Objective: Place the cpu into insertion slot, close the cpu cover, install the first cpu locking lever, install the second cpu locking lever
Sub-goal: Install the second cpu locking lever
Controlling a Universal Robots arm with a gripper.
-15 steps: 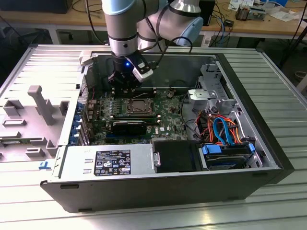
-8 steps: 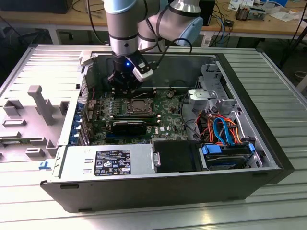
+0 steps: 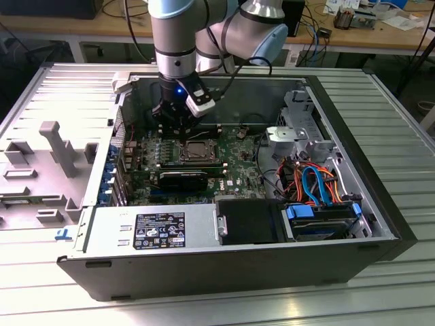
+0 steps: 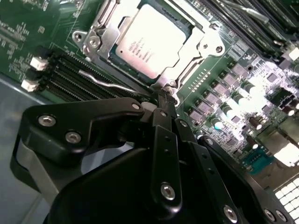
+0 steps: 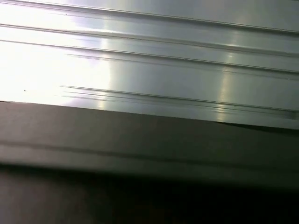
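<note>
The cpu (image 4: 148, 43), a flat square chip with a dull silvery top, lies seated in the insertion slot (image 4: 184, 56), the silver-rimmed square socket on the green circuit board (image 4: 28, 28). The cpu cover (image 4: 205, 46), a thin silver frame plate with a square window, lies down around the chip. A thin silver wire locking lever (image 4: 110, 84) runs beside the black memory slots (image 4: 70, 79). The black tool (image 4: 164, 100) stands at the socket's corner, its fingertips pressed together there. In the exterior view the tool (image 3: 178, 132) reaches down inside the open black computer case (image 3: 224, 261).
</note>
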